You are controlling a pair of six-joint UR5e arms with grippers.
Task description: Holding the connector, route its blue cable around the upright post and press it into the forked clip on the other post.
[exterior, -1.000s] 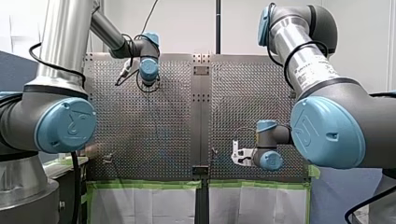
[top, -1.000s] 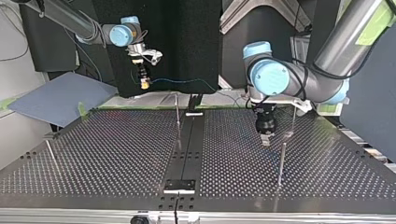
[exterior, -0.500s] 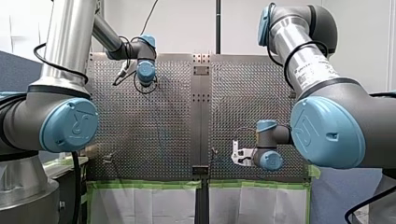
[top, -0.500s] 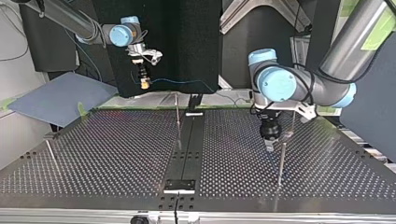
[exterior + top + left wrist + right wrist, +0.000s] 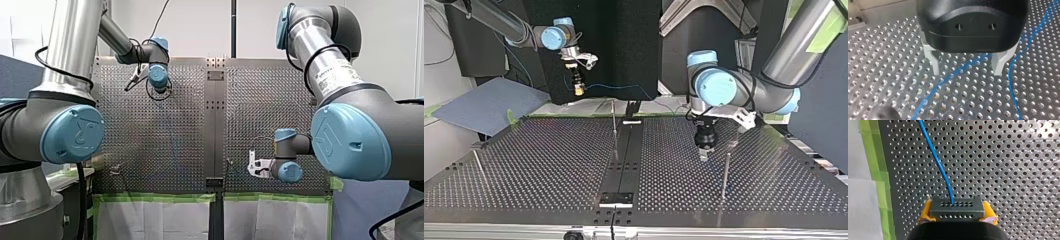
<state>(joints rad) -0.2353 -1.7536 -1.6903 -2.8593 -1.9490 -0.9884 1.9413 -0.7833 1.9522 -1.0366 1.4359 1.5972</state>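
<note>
1. Since half a second ago, my left gripper [image 5: 703,155] has shifted toward the top view's left, away from the thin post [image 5: 725,172] it had stood close beside. My right gripper [image 5: 579,89] has not moved.
2. Left gripper: jaws released, metal fingers [image 5: 934,63] spread, grasping nothing, tips low over the perforated table [image 5: 549,165].
3. Blue cable [image 5: 958,75] crosses beneath the gap between those fingers. A second run curves just beside one finger.
4. Right gripper: yellow pads [image 5: 924,213] clenched on the connector [image 5: 957,207], held raised near the table's far edge in the top view.
5. From the connector the cable runs toward the top view's right, passing the upright post [image 5: 614,120]. Contact cannot be told.
</note>
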